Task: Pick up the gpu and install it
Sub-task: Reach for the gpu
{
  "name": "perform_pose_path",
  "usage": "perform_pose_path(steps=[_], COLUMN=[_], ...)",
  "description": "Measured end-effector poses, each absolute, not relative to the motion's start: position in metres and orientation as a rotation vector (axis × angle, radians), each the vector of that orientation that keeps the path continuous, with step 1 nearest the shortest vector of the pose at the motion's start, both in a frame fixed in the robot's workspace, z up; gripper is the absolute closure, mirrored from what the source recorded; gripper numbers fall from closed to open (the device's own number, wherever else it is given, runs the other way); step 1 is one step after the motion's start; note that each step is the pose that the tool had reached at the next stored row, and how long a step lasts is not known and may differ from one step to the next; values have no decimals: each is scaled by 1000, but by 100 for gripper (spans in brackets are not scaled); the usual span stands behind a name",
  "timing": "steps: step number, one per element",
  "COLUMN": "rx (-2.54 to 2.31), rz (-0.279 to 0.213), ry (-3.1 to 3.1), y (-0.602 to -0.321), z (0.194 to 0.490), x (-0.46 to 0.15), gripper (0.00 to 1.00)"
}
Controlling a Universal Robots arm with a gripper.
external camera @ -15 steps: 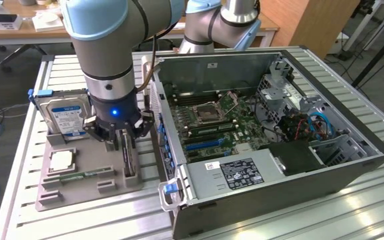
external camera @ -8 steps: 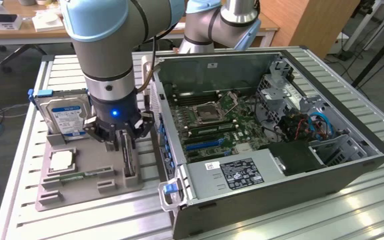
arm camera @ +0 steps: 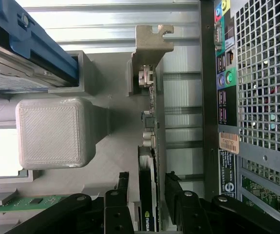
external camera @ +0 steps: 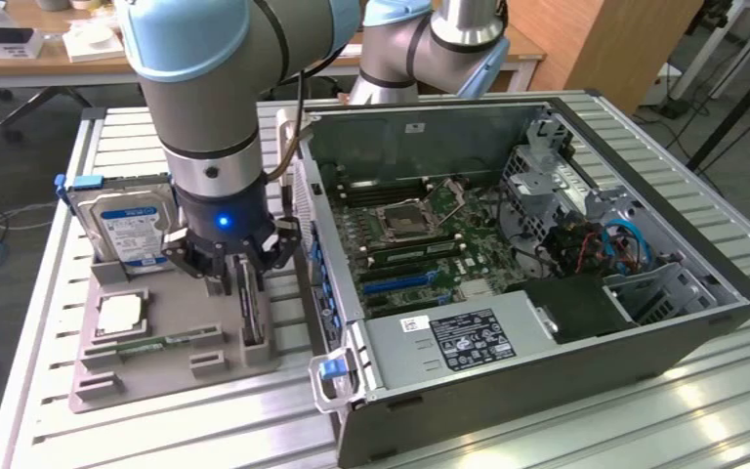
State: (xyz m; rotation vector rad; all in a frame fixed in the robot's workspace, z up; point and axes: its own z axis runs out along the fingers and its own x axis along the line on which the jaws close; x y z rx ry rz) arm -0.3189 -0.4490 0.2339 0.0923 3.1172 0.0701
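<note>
both fingers of pincer spread wide, straddling upright gpu in grey holder.

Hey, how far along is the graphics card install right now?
Done: the gripper is lined up over the gpu. In hand: its open jaws straddle the card, which stands on edge in the grey holder, not gripped yet. Left: the grip, the lift and seating it in the open computer case.

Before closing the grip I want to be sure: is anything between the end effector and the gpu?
Nothing visible. The open end effector straddles the gpu, which stands on edge in the grey holder, one finger at each side.
</note>
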Motion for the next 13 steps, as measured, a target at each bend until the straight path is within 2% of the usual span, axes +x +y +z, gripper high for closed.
perform_pose_path(steps=[13], rx=[93], rz=[70], ry=[3117], y=[-449], z=[230], x=[-319], gripper=[57])
